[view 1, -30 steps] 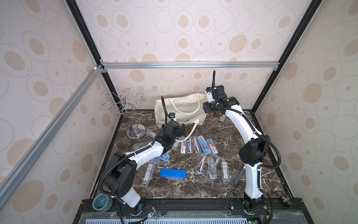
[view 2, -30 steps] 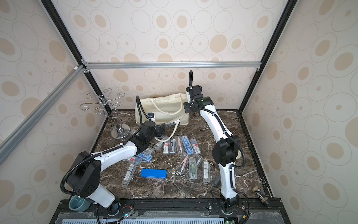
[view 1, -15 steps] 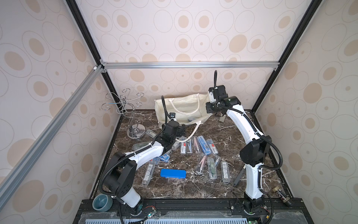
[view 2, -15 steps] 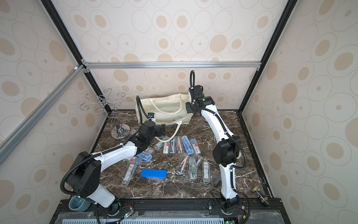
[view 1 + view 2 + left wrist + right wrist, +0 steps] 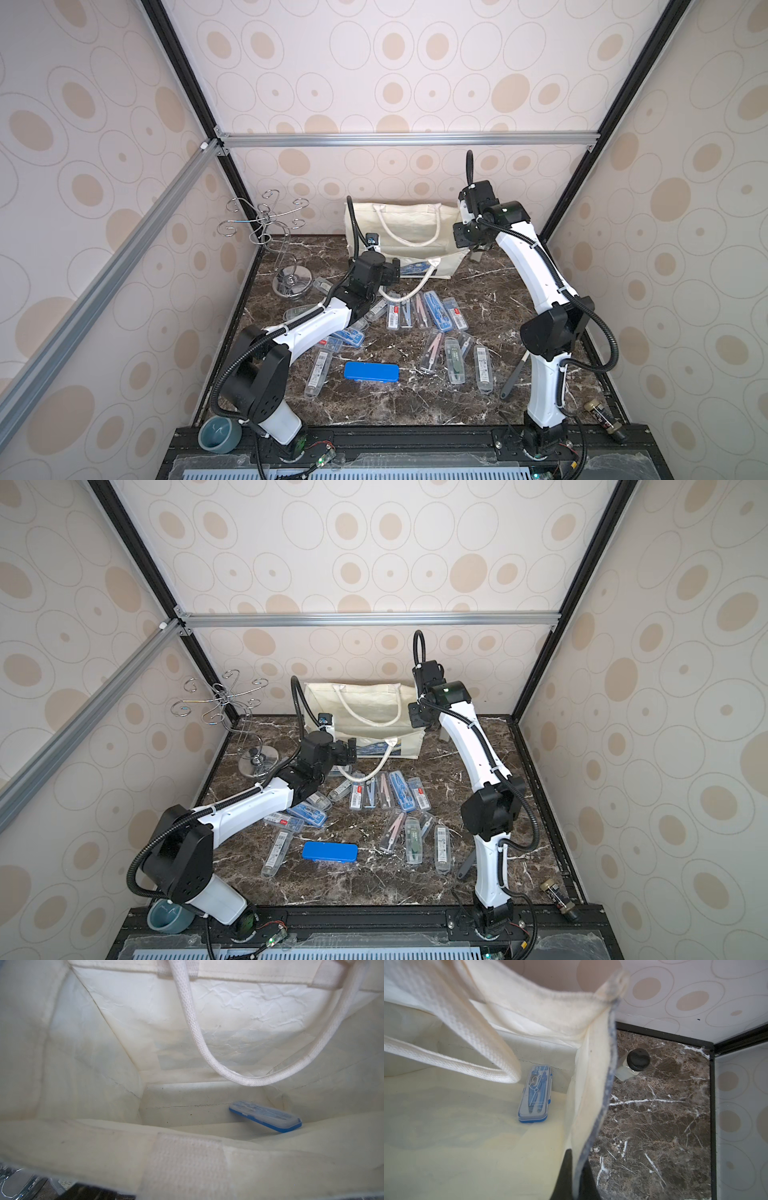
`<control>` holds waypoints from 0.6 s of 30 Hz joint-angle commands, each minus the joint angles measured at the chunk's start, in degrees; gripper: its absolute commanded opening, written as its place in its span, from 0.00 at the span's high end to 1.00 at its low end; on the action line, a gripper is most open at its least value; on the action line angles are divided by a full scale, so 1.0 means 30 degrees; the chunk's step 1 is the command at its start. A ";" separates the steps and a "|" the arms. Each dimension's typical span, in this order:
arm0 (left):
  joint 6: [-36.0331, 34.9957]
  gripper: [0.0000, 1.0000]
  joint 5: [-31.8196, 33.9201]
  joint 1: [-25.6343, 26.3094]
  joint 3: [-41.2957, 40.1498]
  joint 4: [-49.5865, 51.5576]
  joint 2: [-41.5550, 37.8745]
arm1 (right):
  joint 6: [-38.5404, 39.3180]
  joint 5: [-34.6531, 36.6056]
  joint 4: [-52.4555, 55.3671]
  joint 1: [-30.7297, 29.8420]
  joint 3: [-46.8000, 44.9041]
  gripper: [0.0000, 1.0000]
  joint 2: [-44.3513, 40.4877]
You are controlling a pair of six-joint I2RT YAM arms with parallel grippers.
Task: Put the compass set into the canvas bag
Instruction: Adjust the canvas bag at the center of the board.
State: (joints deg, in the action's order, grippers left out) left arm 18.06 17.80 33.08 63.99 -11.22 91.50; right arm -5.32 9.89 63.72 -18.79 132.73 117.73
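Observation:
The cream canvas bag (image 5: 407, 232) (image 5: 365, 712) stands at the back of the marble table, mouth open. One compass set (image 5: 534, 1095) (image 5: 266, 1115), in a blue-and-clear case, lies on the bag's floor near its right end. Several more compass sets (image 5: 436, 311) lie spread on the table in front. My right gripper (image 5: 463, 239) (image 5: 577, 1178) is shut on the bag's right rim (image 5: 591, 1084) and holds it up. My left gripper (image 5: 395, 268) (image 5: 352, 750) is open at the bag's front rim (image 5: 187, 1157); that rim hides its fingers in the wrist view.
A solid blue case (image 5: 371, 371) lies near the table's front. A wire hook stand (image 5: 286, 249) is at back left. A small black-capped bottle (image 5: 633, 1064) stands right of the bag. A teal cup (image 5: 220, 434) and a black tool (image 5: 513, 376) sit near the front edge.
My right gripper has shut on the bag's right rim and shifted slightly up and to the right with it. The left arm has risen slightly.

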 commanded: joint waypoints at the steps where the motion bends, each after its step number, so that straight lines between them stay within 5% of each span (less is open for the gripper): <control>1: -0.0527 0.00 -0.0305 -0.0215 0.1081 0.0267 0.0397 | -0.0272 0.1080 0.1567 0.0726 0.0495 1.00 -0.0970; 13: -0.0534 0.00 -0.2491 -0.0232 0.1788 0.0317 0.0221 | -0.0258 0.0353 0.1640 0.2307 0.2160 0.79 -0.0391; 18: -0.0477 0.00 -0.2831 -0.0303 0.1903 0.0399 0.0082 | 0.0022 -0.0718 0.0813 0.2336 0.2664 0.51 -0.0387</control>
State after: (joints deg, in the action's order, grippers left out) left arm 17.43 10.50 32.95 66.92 -10.59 93.21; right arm -6.00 9.87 66.98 -11.66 139.65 117.10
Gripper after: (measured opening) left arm 0.993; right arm 0.465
